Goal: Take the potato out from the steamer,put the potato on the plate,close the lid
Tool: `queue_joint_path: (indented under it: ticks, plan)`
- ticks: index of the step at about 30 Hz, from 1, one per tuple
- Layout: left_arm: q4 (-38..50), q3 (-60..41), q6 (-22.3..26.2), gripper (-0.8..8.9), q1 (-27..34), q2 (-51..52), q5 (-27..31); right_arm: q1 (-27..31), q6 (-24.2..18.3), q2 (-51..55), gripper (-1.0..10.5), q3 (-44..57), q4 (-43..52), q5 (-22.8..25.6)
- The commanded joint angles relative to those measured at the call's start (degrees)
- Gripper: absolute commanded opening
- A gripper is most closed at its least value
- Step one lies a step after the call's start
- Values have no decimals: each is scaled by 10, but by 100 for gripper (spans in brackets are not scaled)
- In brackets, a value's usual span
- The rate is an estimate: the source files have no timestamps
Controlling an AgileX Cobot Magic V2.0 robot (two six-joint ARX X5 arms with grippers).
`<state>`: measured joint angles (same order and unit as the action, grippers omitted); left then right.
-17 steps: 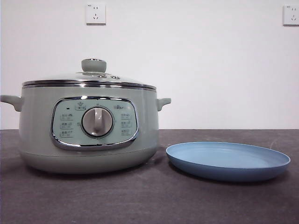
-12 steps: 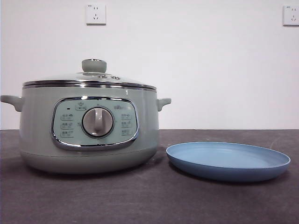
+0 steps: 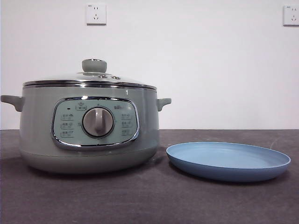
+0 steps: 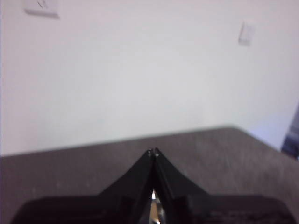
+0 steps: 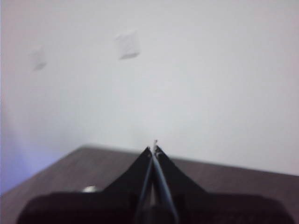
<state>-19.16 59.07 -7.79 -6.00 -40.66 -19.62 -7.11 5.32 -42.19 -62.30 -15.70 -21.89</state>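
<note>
The lid is sitting on the steamer, hiding the potato; the plate is waiting bare beside it. Both grippers, left and right, are idling with fingers pressed together, empty. Open wide, descend centred over the knob

The left gripper and right gripper both have jaws pressed together (holding nothing).

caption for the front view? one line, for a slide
Sage-green steamer with its glass lid on, beside an empty light blue plate on a dark table; no arm in view.
</note>
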Motion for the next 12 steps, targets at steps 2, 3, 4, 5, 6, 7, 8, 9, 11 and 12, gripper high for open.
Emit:
queue_joint_path:
  ticks: [2,3,4,5,6,7,8,9,11,12]
  plan:
    - [-124,108,58,-7,1,-96,-35,-1,-58,-103,-13,-123,-118,-78]
    - [-151,129,67,-3,1,-115,-40,-1,-59,-126,16,-147,-142,-90]
    - [-177,151,76,1,0,-137,-46,-2,-60,-150,74,-172,-169,-104]
    - [-196,169,80,29,0,-157,-48,-2,-63,-172,157,-195,-193,-118]
    - [-207,181,80,102,0,-171,-47,-4,-64,-190,241,-212,-211,-128]
    - [-213,190,80,236,0,-185,-47,-7,-64,-208,338,-229,-230,-127]
    - [-214,193,78,389,-1,-196,-47,-10,-64,-223,426,-243,-246,-124]
    - [-213,194,78,490,-2,-204,-47,-12,-64,-234,491,-252,-256,-123]
    - [-213,194,78,507,-8,-220,-46,-14,-64,-251,543,-261,-268,-122]
    - [-214,194,78,507,-11,-227,-47,-16,-64,-255,543,-261,-268,-121]
